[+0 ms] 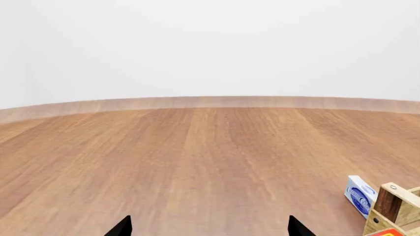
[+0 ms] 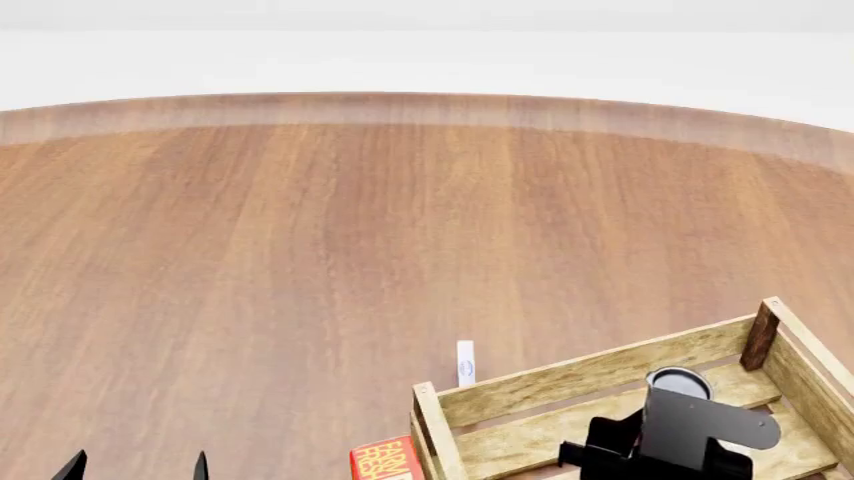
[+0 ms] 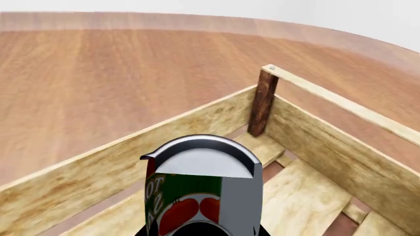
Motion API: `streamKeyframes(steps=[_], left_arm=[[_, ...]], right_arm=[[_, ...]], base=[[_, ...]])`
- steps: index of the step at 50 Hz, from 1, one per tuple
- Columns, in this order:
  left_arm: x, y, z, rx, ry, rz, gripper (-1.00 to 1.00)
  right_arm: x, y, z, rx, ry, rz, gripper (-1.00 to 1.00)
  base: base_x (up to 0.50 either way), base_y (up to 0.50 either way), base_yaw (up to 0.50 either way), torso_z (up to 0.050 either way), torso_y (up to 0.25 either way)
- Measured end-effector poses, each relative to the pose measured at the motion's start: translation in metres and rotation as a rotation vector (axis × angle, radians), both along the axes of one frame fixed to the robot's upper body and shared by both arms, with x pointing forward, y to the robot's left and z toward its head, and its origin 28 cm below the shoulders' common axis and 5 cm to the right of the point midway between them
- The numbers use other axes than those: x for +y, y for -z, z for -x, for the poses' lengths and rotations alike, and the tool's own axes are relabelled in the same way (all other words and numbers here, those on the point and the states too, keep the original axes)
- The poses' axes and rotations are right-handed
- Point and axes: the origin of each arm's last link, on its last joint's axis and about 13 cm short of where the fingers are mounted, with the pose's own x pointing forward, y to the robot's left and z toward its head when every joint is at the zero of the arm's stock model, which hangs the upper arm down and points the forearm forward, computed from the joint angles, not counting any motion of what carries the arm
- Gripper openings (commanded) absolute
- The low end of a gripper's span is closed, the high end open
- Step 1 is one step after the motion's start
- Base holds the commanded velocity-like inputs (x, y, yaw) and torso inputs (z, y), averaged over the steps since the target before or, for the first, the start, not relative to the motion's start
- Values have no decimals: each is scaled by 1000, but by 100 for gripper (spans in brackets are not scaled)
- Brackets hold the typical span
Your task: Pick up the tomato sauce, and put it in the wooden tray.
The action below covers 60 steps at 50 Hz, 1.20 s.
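Right wrist cam shows the can's (image 3: 200,194) label w/ tomatoes, held over the crate (image 3: 308,137) interior near a dark corner post; head cam only shows its top. Right gripper (image 2: 667,440) is closed on the can, arm reaching over the crate. Left gripper (image 1: 208,227) low over the table (image 2: 294,250), jaws wide. Left and head cams show a blue-white box (image 1: 360,194) beside the crate.
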Motion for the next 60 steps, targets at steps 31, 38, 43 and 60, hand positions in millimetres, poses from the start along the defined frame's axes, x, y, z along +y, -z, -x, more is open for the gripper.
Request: streamKeyframes(steps=[31, 38, 43, 60], left_arm=[[0, 0, 0, -2, 1, -1, 100], [0, 0, 0, -2, 1, -1, 100], [0, 0, 0, -2, 1, -2, 100], [0, 0, -1, -2, 1, -1, 100]], right_arm=[[1, 0, 0, 30, -8, -39, 100], [1, 0, -1, 35, -21, -26, 100], [1, 0, -1, 37, -25, -23, 100], [1, -1, -1, 43, -33, -19, 100]], base=[[0, 0, 0, 0, 0], [0, 0, 0, 0, 0], [0, 0, 0, 0, 0], [0, 0, 0, 0, 0]])
